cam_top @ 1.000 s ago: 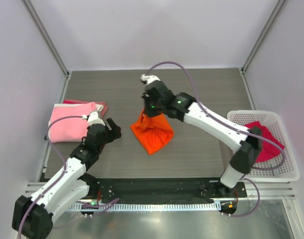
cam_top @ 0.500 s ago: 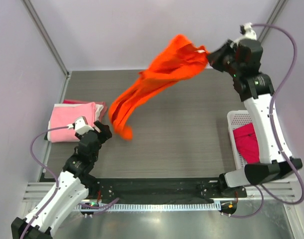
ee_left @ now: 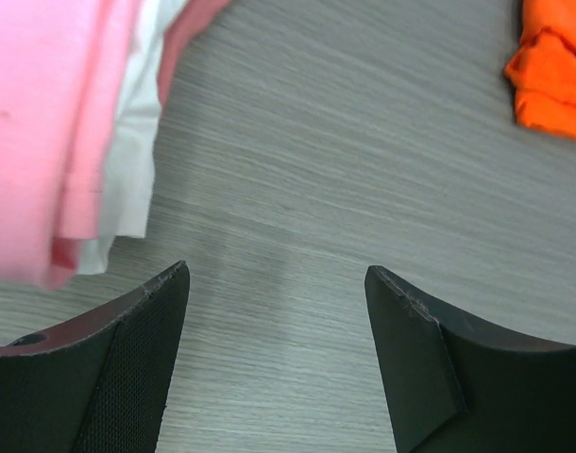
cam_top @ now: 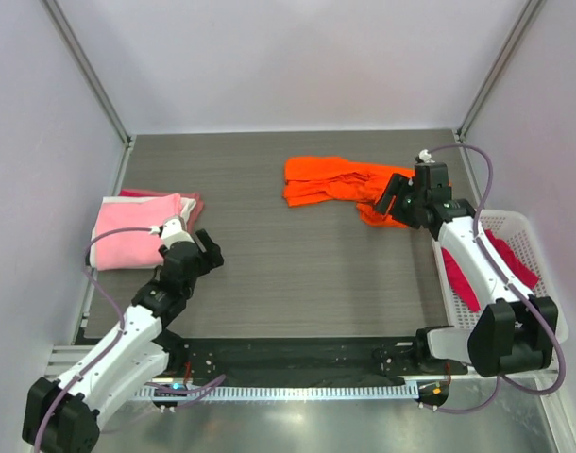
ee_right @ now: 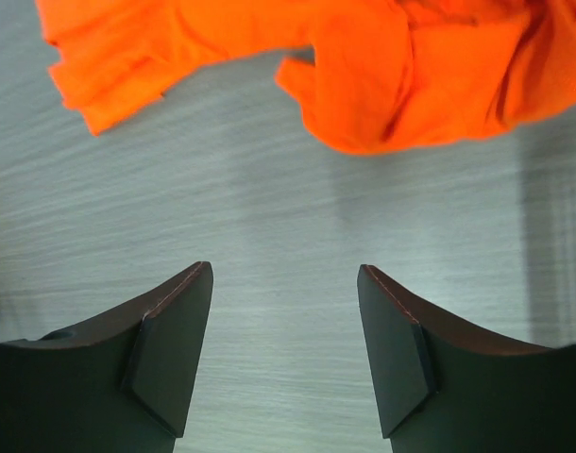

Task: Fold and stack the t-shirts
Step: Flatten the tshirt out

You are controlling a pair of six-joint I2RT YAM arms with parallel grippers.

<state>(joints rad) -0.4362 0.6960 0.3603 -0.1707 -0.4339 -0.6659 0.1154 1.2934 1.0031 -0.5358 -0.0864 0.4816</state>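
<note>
Item: orange t-shirt (cam_top: 335, 179), unfolded, at the spreading step.
It lies rumpled in a band toward the table's (cam_top: 297, 274) far right corner. My right pincer (ee_right: 283, 274) stands apart, empty, just beside it. Next, I judge: grasp corners, pull flat.

The orange t-shirt (cam_top: 330, 179) no longer hangs bunched from the right gripper (cam_top: 392, 197) over the middle of the table (cam_top: 297, 274), nor streams through the air. It now lies as a rumpled strip toward the far right corner. The right gripper has let go, its jaws apart and empty. It has come down low near the right edge, just beside the shirt's right end.
</note>
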